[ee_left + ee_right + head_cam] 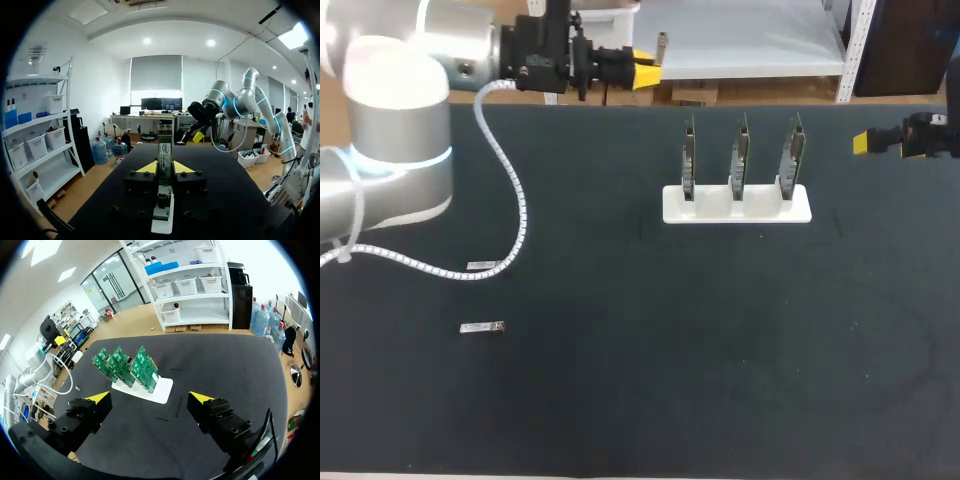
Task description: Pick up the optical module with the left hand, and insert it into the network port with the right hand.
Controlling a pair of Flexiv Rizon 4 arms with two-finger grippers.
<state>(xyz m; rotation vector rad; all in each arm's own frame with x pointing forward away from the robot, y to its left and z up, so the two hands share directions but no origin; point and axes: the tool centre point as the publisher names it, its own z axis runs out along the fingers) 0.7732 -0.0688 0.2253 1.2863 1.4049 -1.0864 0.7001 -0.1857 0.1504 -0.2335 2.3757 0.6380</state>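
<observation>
My left gripper [642, 70] hovers over the table's far edge at the left, pointing right. In the left wrist view it [164, 167] is shut on a slim silver optical module [164, 159] that stands upright between the yellow tips. Three green circuit boards [738, 155] with network ports stand in a white holder [737, 204] right of centre. In the right wrist view the boards [127, 365] lie ahead of my right gripper [150, 399]. My right gripper [865, 142] hangs at the far right edge, open and empty, to the right of the boards.
Two more silver modules lie flat on the black mat at the left, one [482, 265] partly under the left arm's white coiled cable [515, 200], the other [482, 327] nearer the front.
</observation>
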